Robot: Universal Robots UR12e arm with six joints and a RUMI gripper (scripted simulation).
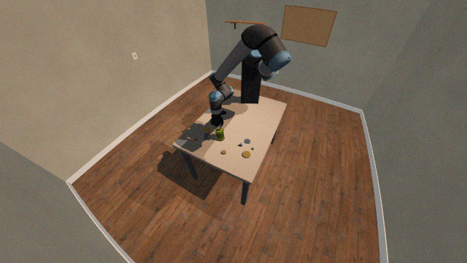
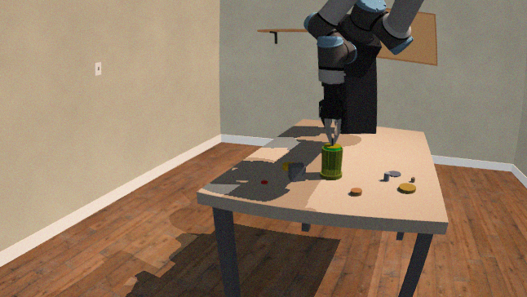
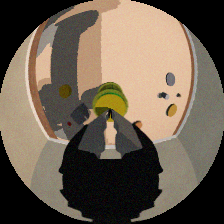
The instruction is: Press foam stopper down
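From the exterior view, nearest me on the bench (image 2: 326, 212) I see an orange disc (image 2: 356, 191), a yellow disc (image 2: 407, 188), a grey disc (image 2: 393, 174) with two small dark bits beside it, and, in the arm's shadow to the left, a tiny red dot (image 2: 264, 182) and a grey block (image 2: 296, 171). I can read no label or writing on anything.

Behind those stands the green jar (image 2: 331, 162), upright, its long axis vertical, near the bench's middle. The yellow foam stopper (image 2: 332, 145) sits in its mouth and faces straight up; from the side a thin yellow band shows above the rim.

My pincer (image 2: 333, 142) points straight down, its jaws closed together with nothing between them, the tip at the stopper's top. Whether it actually touches I cannot tell.

The wrist view gives me what the side view cannot: the stopper (image 3: 109, 102) as a yellow disc inside the green rim, with the pincer tip (image 3: 109, 115) over its near edge.

The top view adds the whole arm (image 1: 235, 58) reaching from its dark pedestal (image 1: 250, 87) at the bench's far edge, a wall shelf (image 1: 246, 22) and a board (image 1: 308, 25) beyond.
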